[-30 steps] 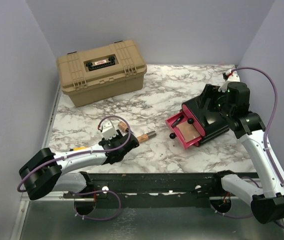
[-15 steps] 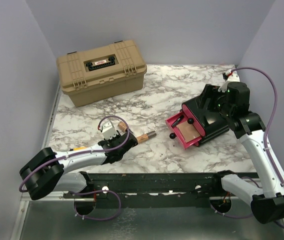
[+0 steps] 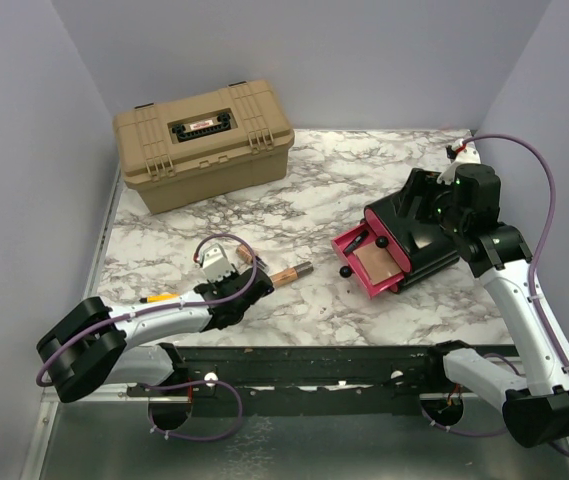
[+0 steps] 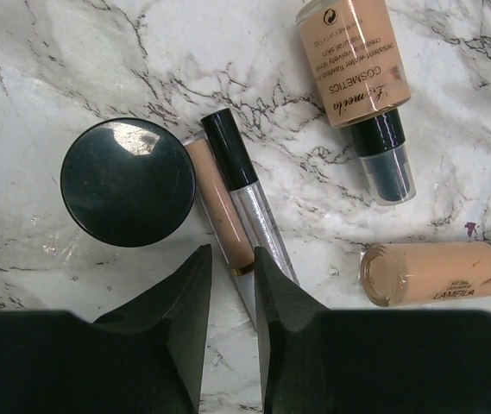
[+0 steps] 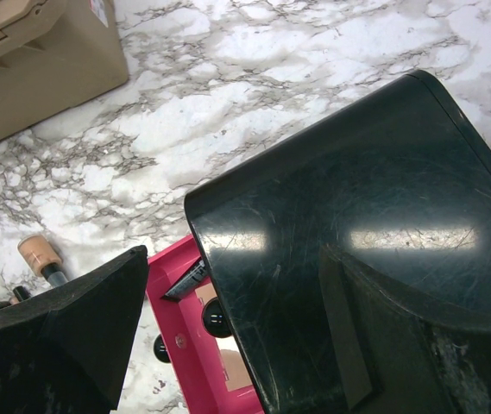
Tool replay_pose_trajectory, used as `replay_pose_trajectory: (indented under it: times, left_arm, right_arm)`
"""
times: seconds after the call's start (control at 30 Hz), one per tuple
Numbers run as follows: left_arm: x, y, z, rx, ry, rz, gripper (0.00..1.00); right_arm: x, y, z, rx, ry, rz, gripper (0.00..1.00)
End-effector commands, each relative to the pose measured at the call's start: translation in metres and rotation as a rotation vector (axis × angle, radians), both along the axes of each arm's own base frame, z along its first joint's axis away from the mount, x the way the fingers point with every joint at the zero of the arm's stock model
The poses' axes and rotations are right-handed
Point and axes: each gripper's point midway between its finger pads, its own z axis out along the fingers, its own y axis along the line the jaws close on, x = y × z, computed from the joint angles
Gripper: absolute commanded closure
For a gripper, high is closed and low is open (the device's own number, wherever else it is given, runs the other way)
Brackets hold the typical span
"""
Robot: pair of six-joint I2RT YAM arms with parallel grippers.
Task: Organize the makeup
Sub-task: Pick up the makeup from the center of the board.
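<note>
Left claw [image 4: 230, 252] nearly together astride slim tubes [image 4: 219, 203], ends hidden, grip unclear; right claw [image 5: 232, 254] spread over black box [image 5: 357, 198]; tubes peach, clear.

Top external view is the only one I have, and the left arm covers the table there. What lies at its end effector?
Observer: Two slim tubes lie side by side at the left end effector: a beige tube and a clear tube with a black cap.
Operator: Anything beside them?
Observer: A round black jar, next to the beige tube.
Operator: And on the other side?
Observer: Two foundation bottles lying flat: the COSMETICS bottle and the LAMELIA bottle.
</note>
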Motion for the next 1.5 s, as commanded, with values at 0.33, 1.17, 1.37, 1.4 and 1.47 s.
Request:
replay_pose_trajectory:
  times: [0.33, 1.17, 1.37, 1.4, 1.47]
  left_arm:
    - [0.000, 0.003, -0.010, 0.016, 0.013, 0.009, 0.75]
    - [0.006, -0.003, 0.049, -0.145, -0.153, -0.034, 1.00]
    - [0.014, -0.024, 0.103, -0.199, -0.285, -0.185, 1.00]
    - [0.015, -0.029, 0.110, -0.212, -0.299, -0.209, 1.00]
    - [0.015, -0.037, 0.122, -0.234, -0.321, -0.249, 1.00]
  right_arm:
    - [0.000, 0.002, 0.004, 0.002, -0.009, 0.011, 0.14]
    - [-0.002, 0.012, 0.014, 0.043, -0.036, 0.054, 0.14]
    - [-0.002, 0.032, 0.024, 0.134, -0.057, 0.128, 0.15]
    - [-0.001, 0.035, 0.026, 0.149, -0.062, 0.141, 0.15]
    - [0.000, 0.041, 0.029, 0.177, -0.062, 0.161, 0.15]
